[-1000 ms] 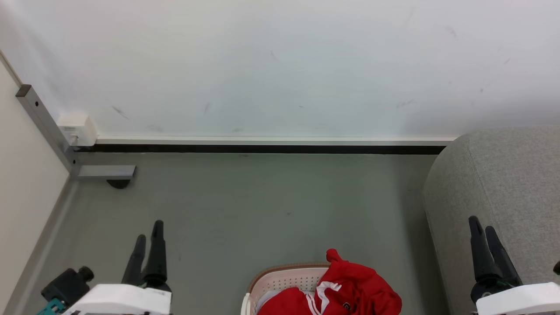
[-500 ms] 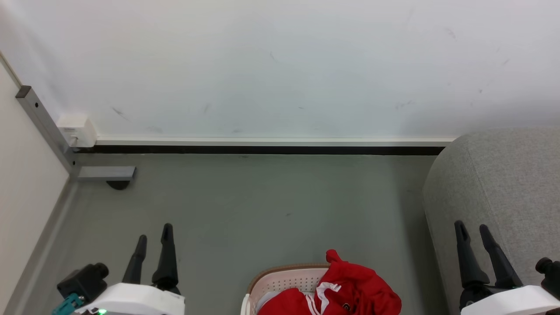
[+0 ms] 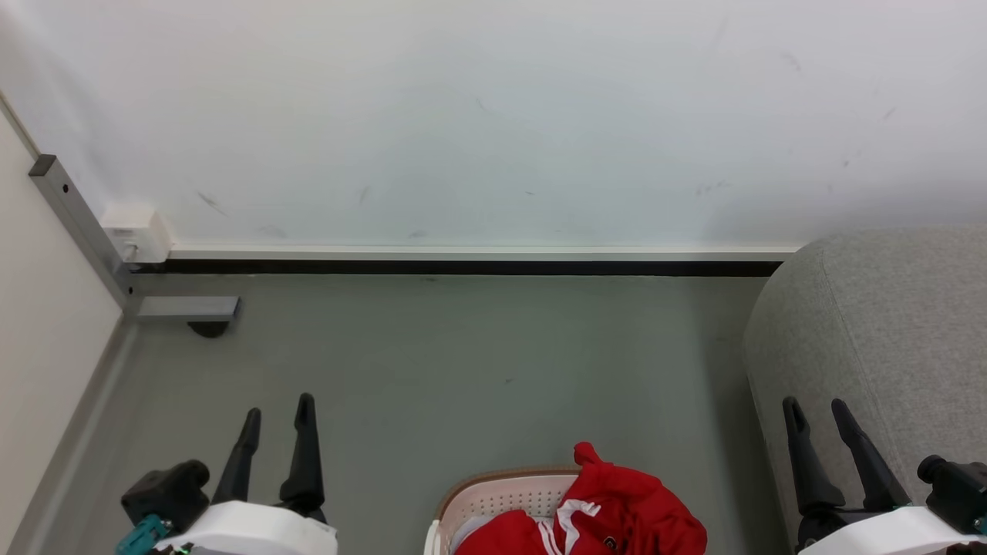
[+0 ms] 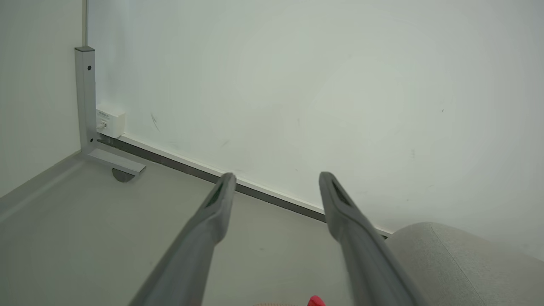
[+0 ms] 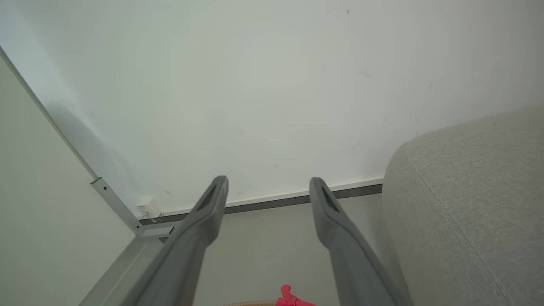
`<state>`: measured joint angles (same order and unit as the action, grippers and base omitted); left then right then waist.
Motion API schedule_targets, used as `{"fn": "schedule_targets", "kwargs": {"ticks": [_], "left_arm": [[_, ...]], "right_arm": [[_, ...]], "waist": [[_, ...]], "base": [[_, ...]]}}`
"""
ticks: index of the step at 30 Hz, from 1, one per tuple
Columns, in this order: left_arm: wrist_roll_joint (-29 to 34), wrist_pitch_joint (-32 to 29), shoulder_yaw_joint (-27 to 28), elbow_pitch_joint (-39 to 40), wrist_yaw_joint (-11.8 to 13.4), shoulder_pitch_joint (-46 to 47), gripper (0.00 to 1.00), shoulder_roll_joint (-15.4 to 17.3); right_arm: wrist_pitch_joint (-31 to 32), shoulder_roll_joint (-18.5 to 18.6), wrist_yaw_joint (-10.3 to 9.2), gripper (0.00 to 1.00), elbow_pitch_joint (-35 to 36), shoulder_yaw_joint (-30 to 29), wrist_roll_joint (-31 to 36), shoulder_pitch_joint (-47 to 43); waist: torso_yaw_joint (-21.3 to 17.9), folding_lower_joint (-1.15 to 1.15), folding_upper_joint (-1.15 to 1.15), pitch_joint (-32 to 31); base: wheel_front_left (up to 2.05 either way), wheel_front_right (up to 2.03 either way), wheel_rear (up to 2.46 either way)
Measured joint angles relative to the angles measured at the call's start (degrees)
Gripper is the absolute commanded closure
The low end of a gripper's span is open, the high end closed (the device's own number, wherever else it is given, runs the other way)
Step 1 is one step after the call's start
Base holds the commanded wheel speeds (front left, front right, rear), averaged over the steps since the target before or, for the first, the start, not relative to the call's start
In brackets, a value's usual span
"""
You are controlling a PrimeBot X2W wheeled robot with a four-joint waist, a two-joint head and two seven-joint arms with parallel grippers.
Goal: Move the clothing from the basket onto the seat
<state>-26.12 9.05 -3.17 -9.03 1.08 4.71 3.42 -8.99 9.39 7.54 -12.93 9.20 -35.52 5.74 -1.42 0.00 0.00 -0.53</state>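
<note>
Risk first: pinching only a thin fold of the bright red soft garment (image 3: 609, 509) with white stripe trim, then losing it halfway or trailing a sleeve over the dull grey-green floor (image 3: 463, 362). Lying at the bottom centre of the head view, heaped in the cream-white perforated plastic basket (image 3: 501, 487) with the brown rim, spilling over its right side, pushing one red tip upward. Risking also to hook that rim when reaching in too shallow, and so pulling or tipping the basket, probably a light one.

Hovering at the lower left: the dark two-fingered left gripper (image 3: 279, 410), fingers parted, carrying nothing. Hovering at the lower right: the dark two-fingered right gripper (image 3: 815, 405), parted as well and empty, showing in front of the large light grey fabric seat (image 3: 894, 324). Touching neither garment nor basket, both being apart from them.

Looking now at edges and room. Standing at the right of the frame, the rounded corner of the seat, close beside the right gripper; brushing the fabric seems likely when swinging inward carelessly. Being cut by the bottom edge, most of the basket; not possible to tell the depth of the pile. Lying open in the middle of the frame, bare floor up to the white wall (image 3: 493, 116) and its black skirting strip (image 3: 463, 266). Judging from this: needing a high lift to pass over the seat edge without dragging.
</note>
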Motion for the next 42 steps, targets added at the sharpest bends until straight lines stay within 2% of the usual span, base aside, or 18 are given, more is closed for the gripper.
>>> {"fn": "schedule_targets", "kwargs": {"ticks": [20,42], "left_arm": [[10.85,2.65,-1.19,0.14,0.76,0.21,0.00,0.13],[20.09,5.12,-1.78,0.93,1.34,0.68,0.00,-0.04]], "right_arm": [[-2.68,0.09,0.00,0.00,-0.83,0.96,6.53,0.36],[-5.17,0.94,0.00,0.00,-0.12,2.25,13.34,1.20]], "waist": [[-0.40,0.00,0.00,0.08],[-1.20,0.00,0.00,0.12]], "base": [[0.00,0.00,0.00],[0.00,0.00,0.00]]}}
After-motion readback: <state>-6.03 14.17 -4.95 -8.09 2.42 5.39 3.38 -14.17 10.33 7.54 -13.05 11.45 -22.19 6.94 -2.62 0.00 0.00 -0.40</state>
